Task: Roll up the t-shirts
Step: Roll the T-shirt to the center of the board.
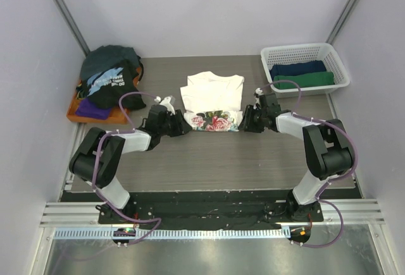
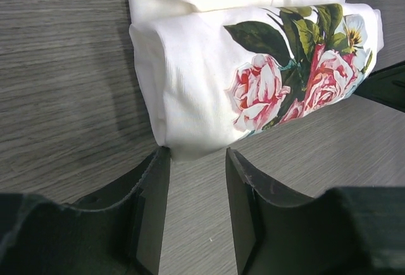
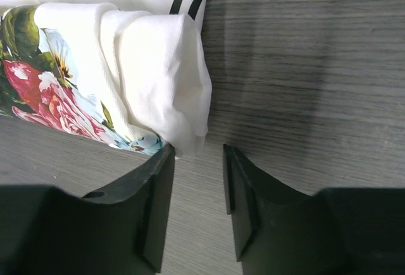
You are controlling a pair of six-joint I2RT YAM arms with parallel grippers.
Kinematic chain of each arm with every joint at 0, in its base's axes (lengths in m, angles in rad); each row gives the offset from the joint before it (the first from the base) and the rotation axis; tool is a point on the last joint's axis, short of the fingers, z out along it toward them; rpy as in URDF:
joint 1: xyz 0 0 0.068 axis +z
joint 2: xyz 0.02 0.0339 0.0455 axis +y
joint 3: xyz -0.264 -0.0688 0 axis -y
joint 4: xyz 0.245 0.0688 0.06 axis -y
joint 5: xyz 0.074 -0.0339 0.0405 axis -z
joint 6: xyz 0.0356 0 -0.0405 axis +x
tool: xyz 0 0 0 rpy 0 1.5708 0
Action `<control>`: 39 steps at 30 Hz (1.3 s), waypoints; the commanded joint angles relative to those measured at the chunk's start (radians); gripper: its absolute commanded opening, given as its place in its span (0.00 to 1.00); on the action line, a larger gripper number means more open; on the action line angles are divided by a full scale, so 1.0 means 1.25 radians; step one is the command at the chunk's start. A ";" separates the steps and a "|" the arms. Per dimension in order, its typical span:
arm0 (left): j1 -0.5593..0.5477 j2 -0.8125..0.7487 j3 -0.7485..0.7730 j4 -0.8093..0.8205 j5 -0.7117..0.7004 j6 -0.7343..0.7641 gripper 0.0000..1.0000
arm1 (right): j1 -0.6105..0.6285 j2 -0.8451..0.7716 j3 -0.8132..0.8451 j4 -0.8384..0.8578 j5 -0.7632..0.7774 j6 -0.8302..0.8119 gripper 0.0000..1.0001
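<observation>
from the top camera i can't make out the fingertips: the left hand (image 1: pixel 179 125) and right hand (image 1: pixel 245 122) read only as dark lumps at either end of the cream-white cotton t-shirt with a pink rose print (image 1: pixel 212 95). the wrist cameras settle it. the left hand (image 2: pixel 197 155) has its jaws apart with bare grey wood-grain counter (image 2: pixel 63 98) between them, and the rolled end sits right at the fingertips. the right hand (image 3: pixel 199 152) shows the same, gripping nothing. both wrist views cut off the rest of the shirt.

only the top view gives the whole layout. the shirt lies mid-counter, its near part rolled up, the roll's long axis parallel to the near edge, and the flat part reaching toward the far edge. a heap of dark t-shirts (image 1: pixel 109 76) hides most of the flat orange tray (image 1: pixel 79 116) at the far left corner. navy and green t-shirts (image 1: pixel 302 74) lie in the white plastic lattice basket (image 1: pixel 304 52) at the far right corner.
</observation>
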 commanded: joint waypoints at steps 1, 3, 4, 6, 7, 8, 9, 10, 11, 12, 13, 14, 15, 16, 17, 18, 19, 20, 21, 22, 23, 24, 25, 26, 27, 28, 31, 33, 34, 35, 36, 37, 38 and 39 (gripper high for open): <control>-0.002 0.013 0.036 0.040 -0.014 0.028 0.43 | -0.002 0.017 0.024 0.059 -0.022 -0.005 0.40; -0.001 0.008 0.036 0.028 -0.024 0.032 0.42 | -0.002 0.020 0.023 0.067 -0.033 -0.004 0.31; -0.002 0.003 0.033 0.023 -0.037 0.038 0.42 | 0.000 0.016 0.020 0.070 -0.035 -0.005 0.29; -0.001 -0.018 0.026 0.002 -0.055 0.046 0.44 | 0.000 0.013 0.019 0.070 -0.033 -0.006 0.26; -0.001 -0.025 0.021 -0.003 -0.069 0.050 0.45 | 0.000 0.008 0.018 0.070 -0.033 -0.006 0.24; -0.001 -0.031 0.017 -0.004 -0.074 0.054 0.45 | 0.000 0.005 0.017 0.070 -0.036 -0.008 0.21; 0.000 -0.039 0.011 -0.002 -0.074 0.055 0.46 | 0.000 0.004 0.017 0.070 -0.036 -0.008 0.21; 0.001 -0.040 0.011 0.002 -0.073 0.054 0.46 | 0.000 0.003 0.017 0.071 -0.038 -0.008 0.20; 0.002 -0.035 0.014 0.005 -0.067 0.056 0.46 | 0.000 0.001 0.018 0.071 -0.041 -0.009 0.15; 0.004 -0.022 0.026 0.004 -0.062 0.055 0.46 | -0.002 0.004 0.018 0.071 -0.042 -0.008 0.12; 0.006 -0.014 0.032 0.001 -0.054 0.056 0.45 | 0.000 0.003 0.020 0.071 -0.047 -0.008 0.09; 0.006 -0.008 0.037 -0.001 -0.048 0.054 0.43 | 0.000 0.005 0.020 0.071 -0.048 -0.008 0.03; 0.007 -0.002 0.038 0.004 -0.046 0.052 0.42 | 0.000 0.005 0.020 0.071 -0.049 -0.008 0.02; 0.007 0.008 0.039 0.012 -0.041 0.051 0.41 | -0.002 0.005 0.022 0.071 -0.051 -0.008 0.01; 0.007 0.013 0.042 0.021 -0.034 0.049 0.39 | 0.000 0.005 0.019 0.071 -0.051 -0.009 0.01; 0.007 0.019 0.046 0.020 -0.031 0.045 0.36 | 0.000 0.004 0.019 0.071 -0.051 -0.008 0.01; 0.009 0.030 0.058 0.015 -0.026 0.045 0.29 | 0.000 0.004 0.018 0.071 -0.052 -0.006 0.01; 0.009 0.036 0.062 0.008 -0.021 0.044 0.24 | -0.002 0.003 0.019 0.070 -0.054 -0.005 0.01; 0.007 0.040 0.065 0.004 -0.018 0.039 0.20 | 0.000 0.000 0.017 0.070 -0.056 -0.004 0.01; 0.007 0.040 0.065 0.001 -0.015 0.039 0.04 | -0.002 -0.002 0.016 0.071 -0.057 -0.001 0.01; 0.007 0.021 0.054 -0.002 -0.015 0.039 0.00 | 0.000 -0.005 0.012 0.071 -0.065 0.000 0.01; 0.007 0.007 0.041 0.007 -0.025 0.037 0.00 | 0.000 -0.014 0.000 0.075 -0.070 0.008 0.01; 0.007 -0.012 0.027 0.020 -0.031 0.024 0.00 | 0.000 -0.022 -0.008 0.077 -0.076 0.014 0.01; 0.007 -0.033 0.019 0.010 -0.033 0.023 0.00 | 0.002 -0.030 -0.016 0.081 -0.080 0.019 0.01; 0.007 -0.039 0.025 -0.010 -0.024 0.023 0.00 | 0.003 -0.051 -0.038 0.085 -0.084 0.024 0.01; 0.007 -0.039 0.034 -0.063 -0.015 0.027 0.00 | 0.007 -0.060 -0.051 0.083 -0.087 0.036 0.01; 0.005 -0.045 0.037 -0.111 0.015 0.013 0.00 | 0.030 -0.103 -0.081 0.080 -0.080 0.056 0.01; -0.006 -0.074 0.000 -0.107 0.018 0.006 0.00 | 0.045 -0.130 -0.108 0.065 -0.076 0.066 0.01; -0.012 -0.088 -0.011 -0.109 0.013 -0.003 0.00 | 0.049 -0.164 -0.121 0.061 -0.075 0.076 0.01; -0.017 -0.101 -0.025 -0.112 0.009 -0.006 0.00 | 0.057 -0.181 -0.132 0.056 -0.073 0.079 0.01; -0.026 -0.129 -0.045 -0.131 0.008 -0.012 0.00 | 0.067 -0.197 -0.155 0.036 -0.065 0.083 0.01; -0.028 -0.144 -0.056 -0.143 0.006 -0.017 0.00 | 0.074 -0.236 -0.166 0.025 -0.065 0.084 0.01; -0.033 -0.159 -0.067 -0.155 0.007 -0.034 0.00 | 0.079 -0.254 -0.178 0.009 -0.059 0.086 0.01; -0.044 -0.199 -0.095 -0.169 0.007 -0.042 0.00 | 0.084 -0.276 -0.197 -0.036 -0.047 0.087 0.01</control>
